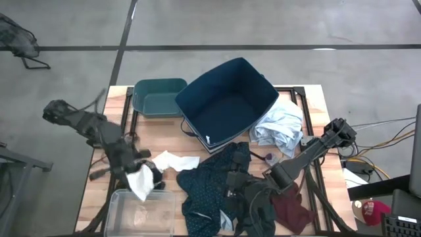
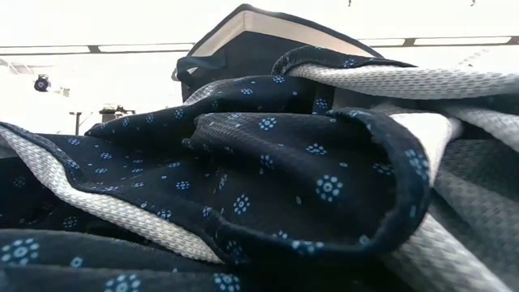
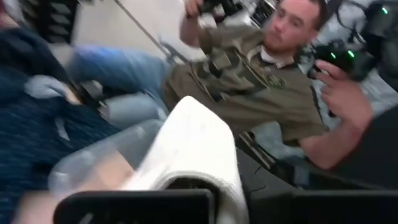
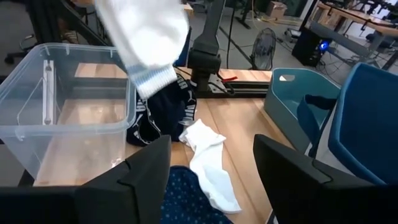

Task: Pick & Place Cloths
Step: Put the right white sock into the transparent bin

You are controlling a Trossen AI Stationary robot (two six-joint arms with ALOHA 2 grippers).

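Wooden tabletop (image 1: 316,99) carries scattered garments. Left gripper (image 1: 135,172) pinches a small white sock (image 1: 140,180), dangling over the rim of the clear plastic bin (image 1: 118,204) (a second white sock (image 4: 208,163) lies flat nearby). Right gripper (image 4: 211,171), fingers spread, hovers over the navy white-dotted shirt (image 1: 209,184).

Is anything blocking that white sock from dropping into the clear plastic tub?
Nothing visible. The left gripper holds the white sock just above the clear tub's open top, beside its rim; the tub looks empty.
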